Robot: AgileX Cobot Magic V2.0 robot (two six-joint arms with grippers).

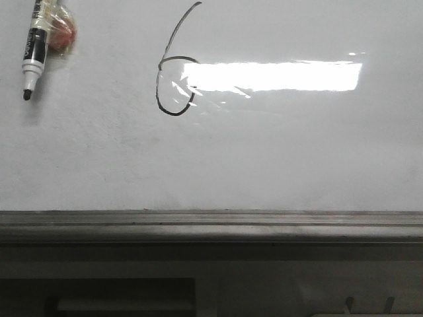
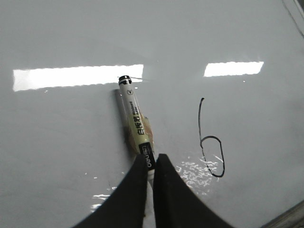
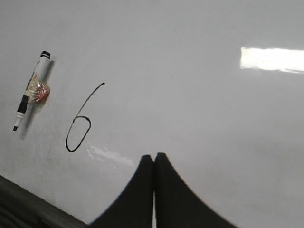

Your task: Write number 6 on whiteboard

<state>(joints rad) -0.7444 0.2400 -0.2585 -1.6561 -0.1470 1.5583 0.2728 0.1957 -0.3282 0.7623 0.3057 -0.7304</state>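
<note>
The whiteboard (image 1: 277, 152) fills most of every view. On it stands the number 6 (image 1: 174, 114), a thin black line with an oval loop and a long tail, also seen in the wrist views (image 2: 222, 164) (image 3: 72, 151). A black-tipped marker pen (image 1: 34, 43) lies loose on the board left of the 6, wrapped in clear tape with an orange-red lump. My left gripper (image 2: 151, 159) hovers over the marker's (image 2: 135, 121) tip end, jaws shut to a thin slit, and does not hold it. My right gripper (image 3: 154, 156) is shut and empty, right of the 6.
A dark grey ledge (image 1: 211, 224) runs along the board's near edge and shows in the right wrist view's corner (image 3: 28, 204). Bright rectangular light reflections (image 1: 277, 76) lie on the board beside the 6. Neither arm shows in the front view.
</note>
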